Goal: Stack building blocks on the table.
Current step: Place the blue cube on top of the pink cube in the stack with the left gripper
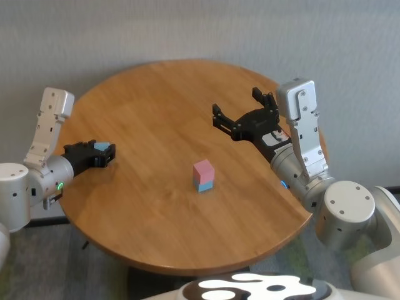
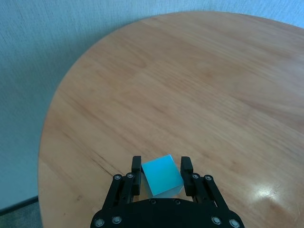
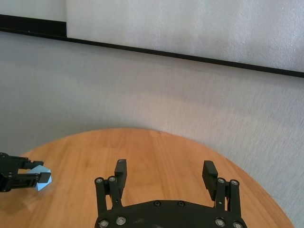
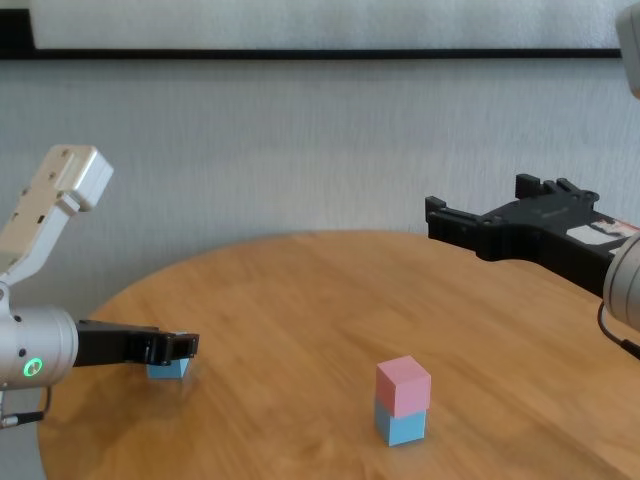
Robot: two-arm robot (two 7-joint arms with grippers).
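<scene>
Left gripper [image 1: 107, 154] is low over the table [image 1: 156, 100] near its left edge, fingers [image 2: 136, 167] clamped on a blue block [image 2: 162, 175]. In the left wrist view the block sits tilted between the two fingers, one on each side face. In the chest view this block [image 4: 168, 369] is at the tabletop, under the fingertips; can't tell if it rests on the wood or is just off it.

Near the table's middle, toward the front: pink block [image 1: 204, 170] stacked on a second blue block [image 1: 204, 185], edges roughly aligned, both upright. Stack stands well apart from both grippers.

Right gripper [image 1: 240, 106] hovers above the table's right side, raised clear of the surface, fingers [image 3: 120, 169] spread wide, nothing between them. It points toward the far-left side, with the left gripper [image 3: 28, 175] and its block visible beyond it in the right wrist view.
</scene>
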